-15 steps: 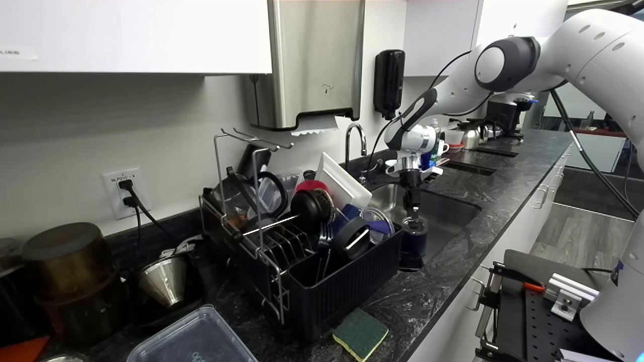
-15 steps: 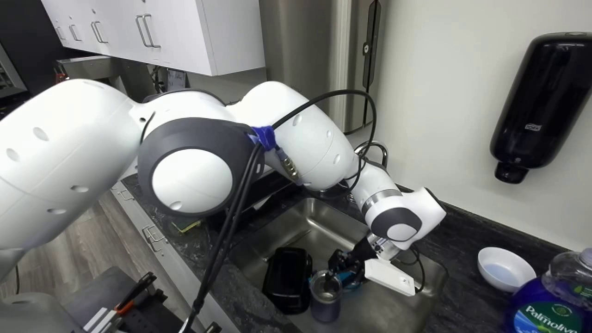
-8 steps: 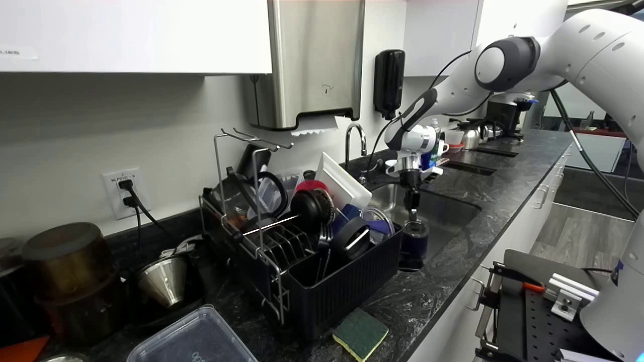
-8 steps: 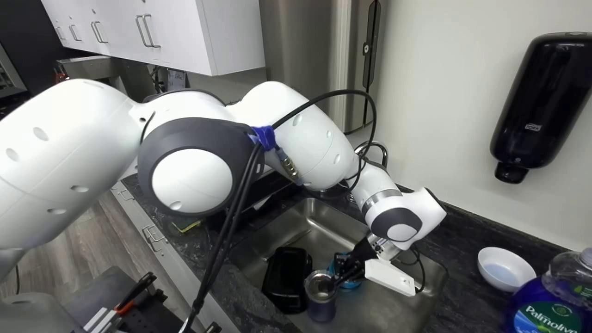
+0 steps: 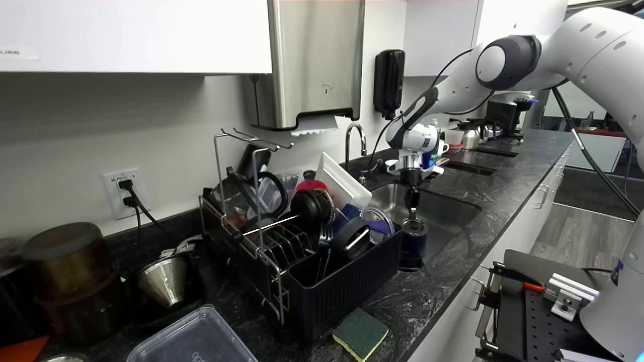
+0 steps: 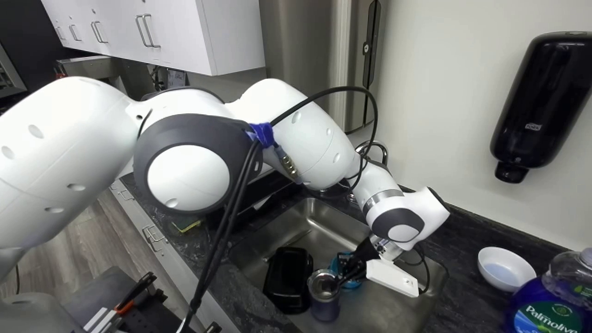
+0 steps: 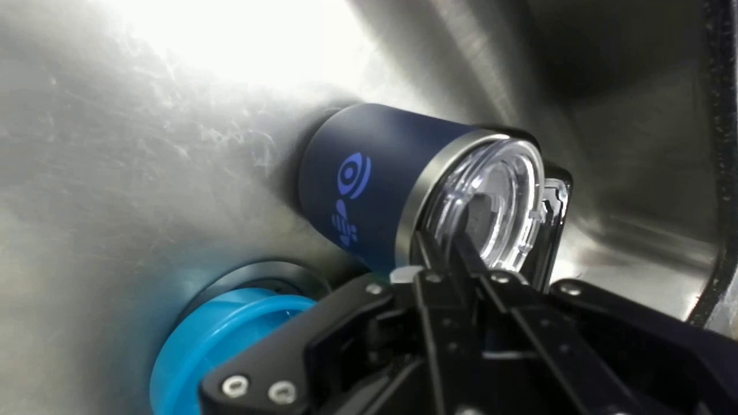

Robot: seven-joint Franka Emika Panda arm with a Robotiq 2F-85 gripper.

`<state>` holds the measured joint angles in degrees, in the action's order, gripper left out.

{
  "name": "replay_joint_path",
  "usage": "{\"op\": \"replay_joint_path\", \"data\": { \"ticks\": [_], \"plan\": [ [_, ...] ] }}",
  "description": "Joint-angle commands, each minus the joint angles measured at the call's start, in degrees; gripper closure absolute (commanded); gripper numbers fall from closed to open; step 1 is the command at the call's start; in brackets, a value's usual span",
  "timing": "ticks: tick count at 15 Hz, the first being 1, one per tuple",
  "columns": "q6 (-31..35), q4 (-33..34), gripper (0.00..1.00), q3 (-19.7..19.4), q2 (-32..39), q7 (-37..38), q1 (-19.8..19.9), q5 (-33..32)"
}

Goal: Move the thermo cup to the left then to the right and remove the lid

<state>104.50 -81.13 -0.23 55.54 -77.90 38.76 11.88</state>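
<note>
The navy thermo cup (image 7: 375, 167) stands on the sink floor, its steel rim and printed logo facing the wrist camera. A clear lid (image 7: 513, 196) sits in its mouth; the top also shows in an exterior view as a glassy lid (image 6: 322, 282). My gripper (image 7: 444, 239) comes down at the rim with its slim black fingers drawn together, tips against the lid's near side. Whether a sliver of the lid's edge lies between them I cannot tell. In an exterior view the gripper (image 5: 412, 215) reaches the top of the cup (image 5: 414, 246).
A black container (image 6: 287, 277) lies right beside the cup in the steel sink (image 6: 314, 208). A turquoise cup (image 7: 196, 346) sits under the gripper's flank. The loaded black dish rack (image 5: 347, 281) borders the sink. A white bowl (image 6: 506, 268) and soap bottle (image 6: 555, 305) stand on the counter.
The fingers have come together from an open stance at the cup's rim. In an exterior view the cup has shifted slightly left, then a little back right.
</note>
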Motion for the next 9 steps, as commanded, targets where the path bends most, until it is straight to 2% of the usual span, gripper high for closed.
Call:
{"op": "replay_joint_path", "data": {
  "ticks": [1, 9],
  "plan": [
    [5.33, -6.01, 0.98, -0.70, -4.33, 0.55, 0.08, 2.61],
    [10.41, -9.37, 0.98, -1.38, -6.12, 5.74, -0.39, 5.23]
  ]
}}
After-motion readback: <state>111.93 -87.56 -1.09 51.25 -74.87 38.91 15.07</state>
